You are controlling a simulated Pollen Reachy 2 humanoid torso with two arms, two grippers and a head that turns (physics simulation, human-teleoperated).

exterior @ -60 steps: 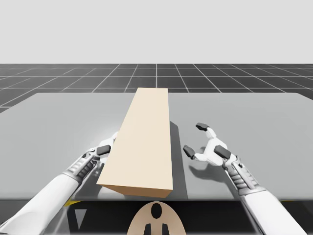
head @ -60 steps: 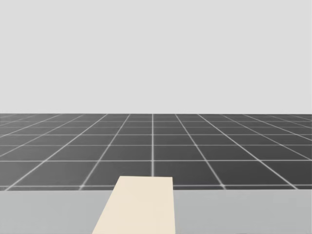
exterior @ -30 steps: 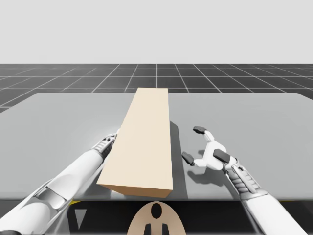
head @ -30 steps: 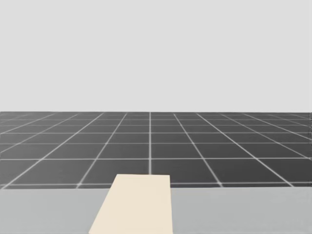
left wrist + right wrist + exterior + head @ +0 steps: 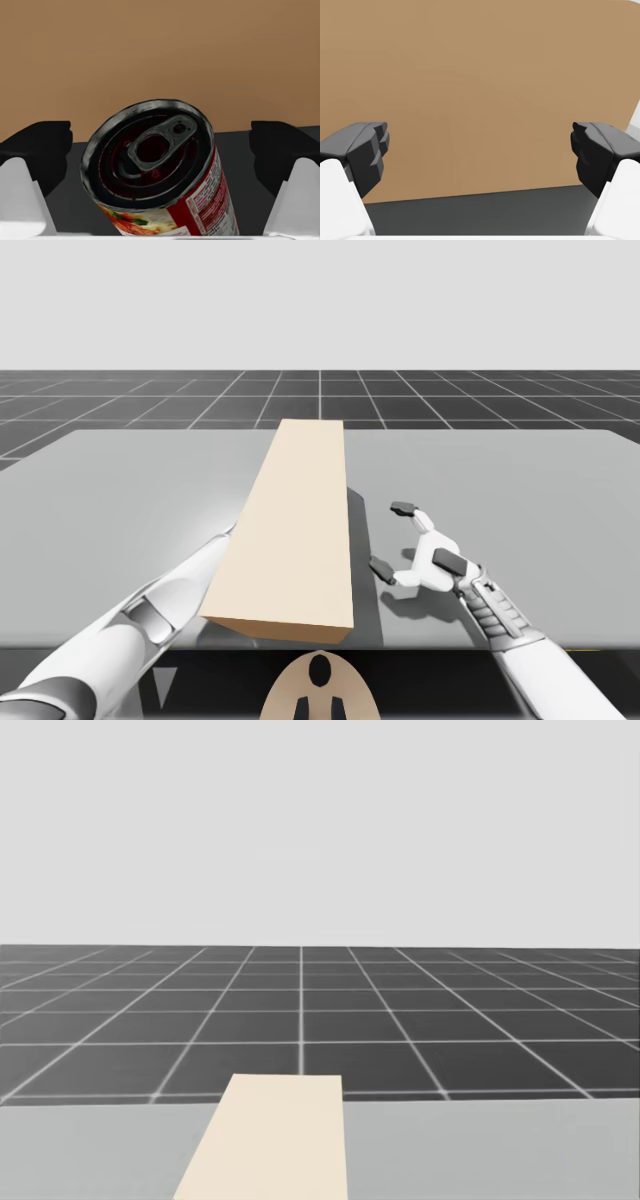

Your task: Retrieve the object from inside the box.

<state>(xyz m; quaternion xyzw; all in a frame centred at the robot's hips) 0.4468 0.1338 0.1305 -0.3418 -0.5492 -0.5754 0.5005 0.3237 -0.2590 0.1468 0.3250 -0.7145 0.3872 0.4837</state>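
While hidden in box [image 5: 300, 520], left tool [image 5: 160, 150] spread around red can [image 5: 155, 172], right tool [image 5: 393, 537] spread.

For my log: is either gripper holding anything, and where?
Nothing is held: the red can lies untouched between the left gripper's open fingers; the right gripper is open.

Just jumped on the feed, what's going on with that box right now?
My left arm reaches in at the left side of the long tan box on the table. In the left wrist view, the left gripper is open around a red can, whose pull-tab top faces the camera. Neither finger touches the can, so it is not grasped yet. My right gripper is open beside the box's right side, facing its wall and holding nothing.
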